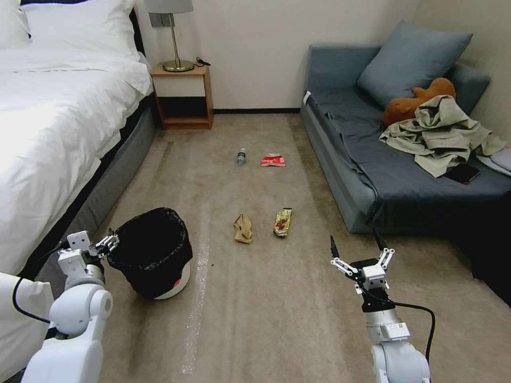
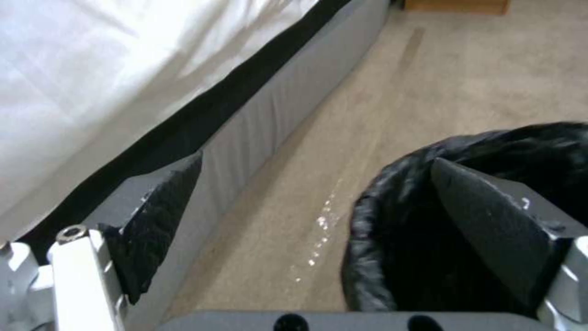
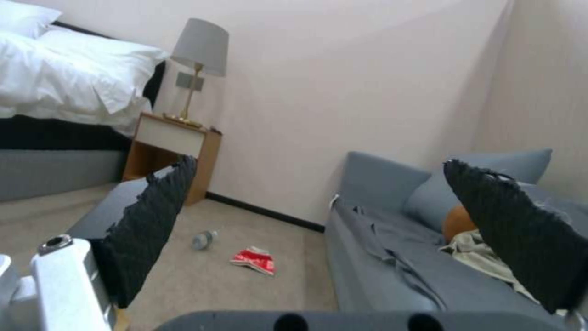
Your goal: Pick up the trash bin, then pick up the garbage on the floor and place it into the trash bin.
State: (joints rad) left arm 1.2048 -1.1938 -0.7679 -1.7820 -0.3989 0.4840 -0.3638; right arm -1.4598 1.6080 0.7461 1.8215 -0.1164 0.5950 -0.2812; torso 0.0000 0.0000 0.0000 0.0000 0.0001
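Note:
The trash bin (image 1: 154, 255), round with a glossy black bag and a whitish base, stands on the carpet beside the bed. My left gripper (image 1: 109, 243) is open at its left rim. In the left wrist view one finger (image 2: 490, 230) sits inside the bin (image 2: 380, 239) and the other finger (image 2: 156, 225) is outside, toward the bed. The garbage lies ahead: a tan paper bag (image 1: 242, 228), a gold-brown wrapper (image 1: 282, 222), a red-and-white packet (image 1: 273, 160) and a clear bottle (image 1: 241, 156). My right gripper (image 1: 357, 250) hangs open above the carpet, holding nothing.
The bed (image 1: 58, 122) runs along the left, with a wooden nightstand (image 1: 183, 96) and lamp at the back. A blue-grey sofa (image 1: 372, 170) on the right carries a cushion, a brown plush toy (image 1: 412, 103) and a beige cloth heap (image 1: 442, 133). Open carpet lies between.

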